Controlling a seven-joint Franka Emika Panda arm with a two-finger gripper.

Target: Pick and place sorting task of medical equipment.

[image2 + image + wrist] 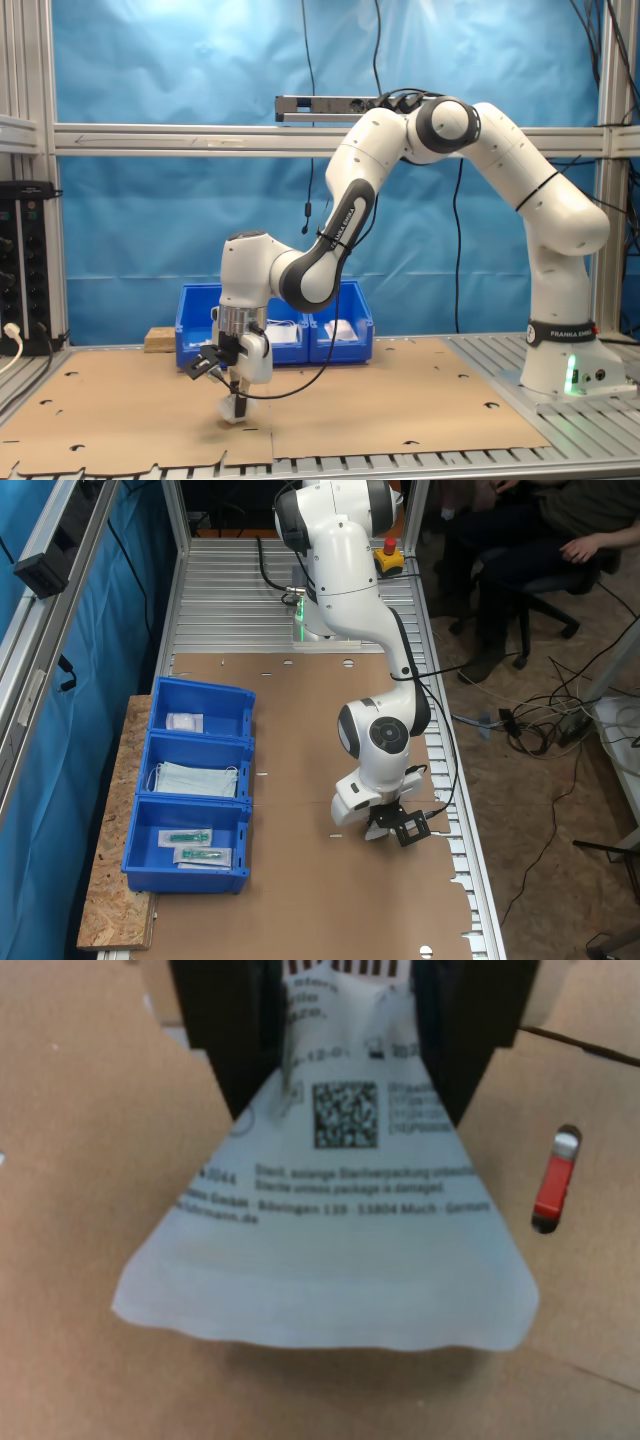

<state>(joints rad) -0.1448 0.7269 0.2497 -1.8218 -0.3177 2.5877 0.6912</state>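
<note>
In the wrist view my gripper (350,1070) is shut on a white crinkly packet of medical equipment (330,1250) with dark print. Its two black fingers (240,1040) pinch one edge, and the rest fans out over the brown board. In the second exterior view the gripper (235,400) points down with the packet (232,412) at its tips, right at the board; I cannot tell if it touches. The first exterior view shows the gripper (382,825) low over the board, toward the first exterior view's right. Another white packet (185,721) lies in the far compartment of the blue bin (245,780).
The blue bin has three compartments: pale blue face masks (195,778) in the middle one, green-tipped items in clear sleeves (195,846) in the nearest. The bin stands beside a chipboard slab (110,880). A person sits behind the table's far corner (560,530). A red tab (553,1185) shows through a board slot.
</note>
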